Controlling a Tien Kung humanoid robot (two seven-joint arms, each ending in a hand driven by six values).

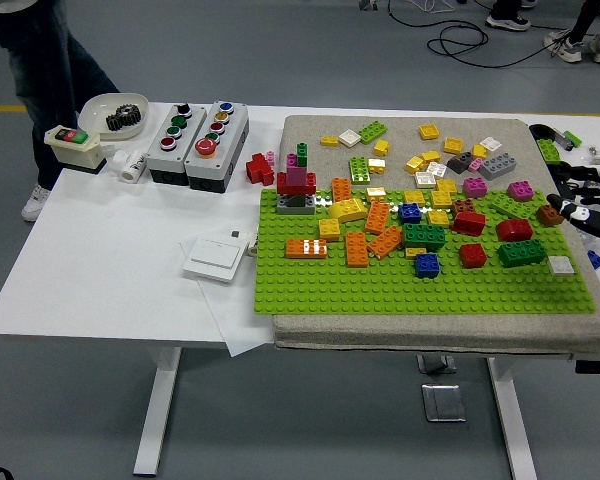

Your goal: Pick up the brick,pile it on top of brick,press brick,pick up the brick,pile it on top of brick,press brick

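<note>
Head view shows you the right hand (583, 203) at the table's right edge, low over the mat; its fingers look loosely spread and hold nothing, though the small size makes that a judgement. The left hand is not in view. Your step appears to be the first pick, so choose a loose brick that sits clear of its neighbours: the red brick (514, 229) lies just inboard of the hand on the green baseplate (420, 290), with the brown brick (549, 214) nearer still. Come down over it squarely, pinch across its short sides, and lift straight up so you do not drag the green brick (521, 253) beside it. The stacked tower (297, 185) stands well apart, far across the plate from the hand.
</note>
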